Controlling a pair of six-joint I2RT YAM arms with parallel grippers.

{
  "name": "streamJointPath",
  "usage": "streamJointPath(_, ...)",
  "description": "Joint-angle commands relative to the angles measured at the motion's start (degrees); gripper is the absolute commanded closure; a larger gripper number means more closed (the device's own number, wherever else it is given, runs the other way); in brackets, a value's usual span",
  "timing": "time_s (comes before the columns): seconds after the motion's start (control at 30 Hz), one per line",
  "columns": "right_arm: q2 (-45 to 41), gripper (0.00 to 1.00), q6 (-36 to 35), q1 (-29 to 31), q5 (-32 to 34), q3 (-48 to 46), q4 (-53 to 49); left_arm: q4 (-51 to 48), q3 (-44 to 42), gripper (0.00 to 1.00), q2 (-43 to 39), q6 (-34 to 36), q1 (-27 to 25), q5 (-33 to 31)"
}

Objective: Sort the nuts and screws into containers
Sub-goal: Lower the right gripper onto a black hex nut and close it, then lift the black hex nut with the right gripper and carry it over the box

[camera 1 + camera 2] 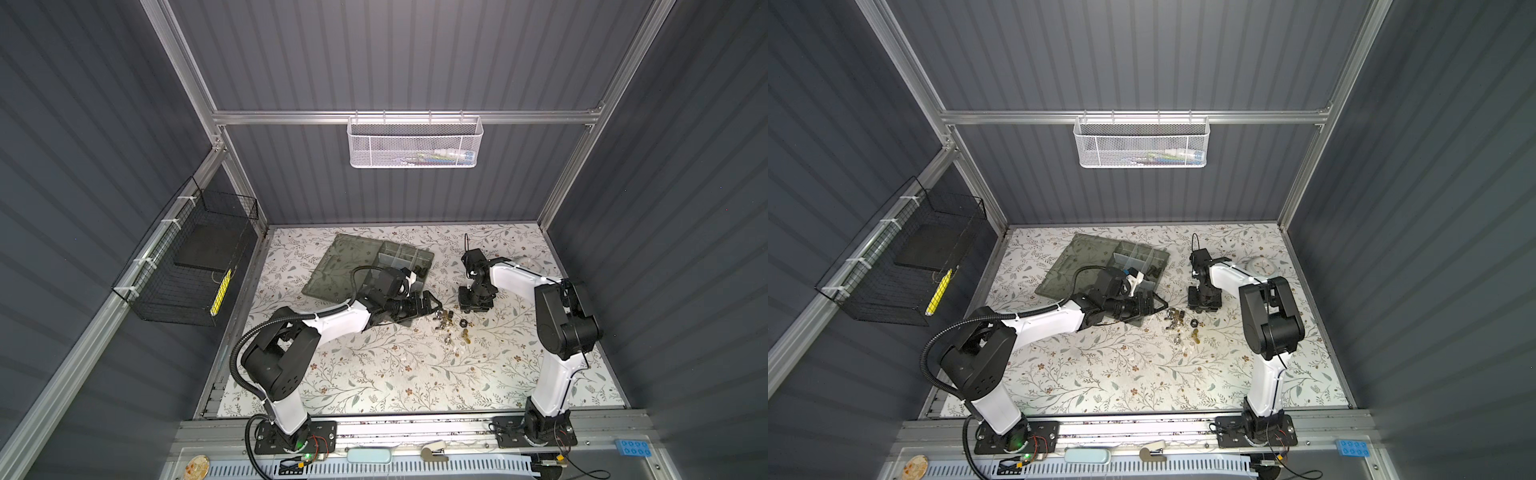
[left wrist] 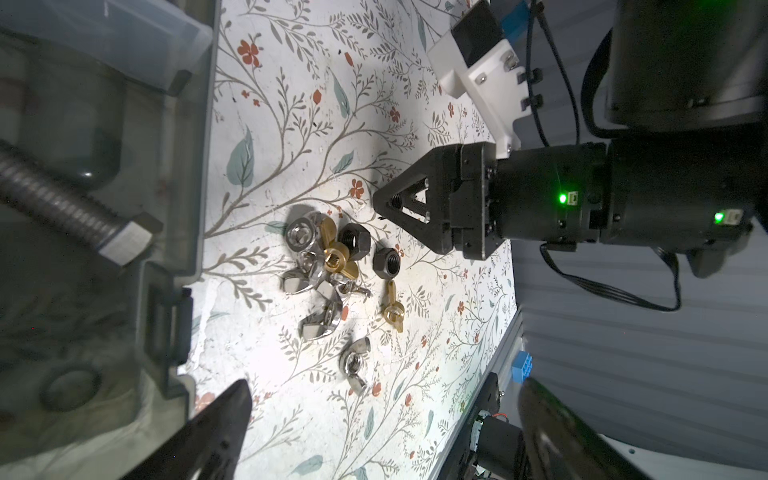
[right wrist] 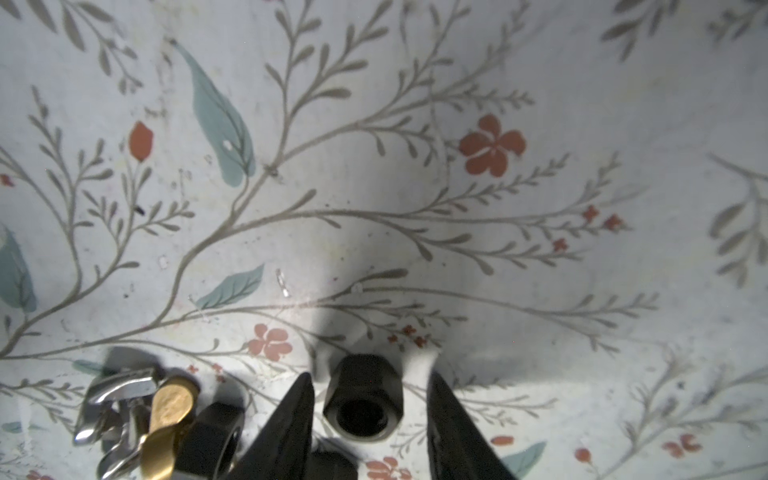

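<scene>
loose nuts (image 2: 334, 259) near open containers (image 1: 400, 254)

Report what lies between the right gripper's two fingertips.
One black hex nut lies on the floral table between the right gripper's open jaws, a gap on each side; the right wrist view shows it.

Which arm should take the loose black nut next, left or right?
Right. In its wrist view the black nut sits between the open fingers of the right gripper. The left gripper is open but short of the pile of nuts.
</scene>
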Motion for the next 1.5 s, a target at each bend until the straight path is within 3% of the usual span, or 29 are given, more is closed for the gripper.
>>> streamJointPath(0.0, 1.5, 0.57, -0.4, 0.4, 0.8, 0.8, -1.3, 0.7, 0.0, 0.00, -1.0, 0.2, -0.3, 0.6)
streamJointPath(0.5, 2.6, 0.71, -1.1, 1.2, 2.7, 2.5, -2.6, 0.2, -0.2, 0.00, -1.5, 0.4, -0.3, 0.4)
streamJointPath(1.13, -4.5, 0.75, 0.3, 1.4, -3.9, 6.3, -4.7, -6.5, 2.4, 0.00, -4.0, 4.6, 0.1, -2.0)
streamJointPath(1.47, -5.1, 0.75, 2.2, 3.7, -10.7, 11.5, -3.3, -7.8, 0.8, 0.00, -7.7, 5.1, 4.3, -1.2)
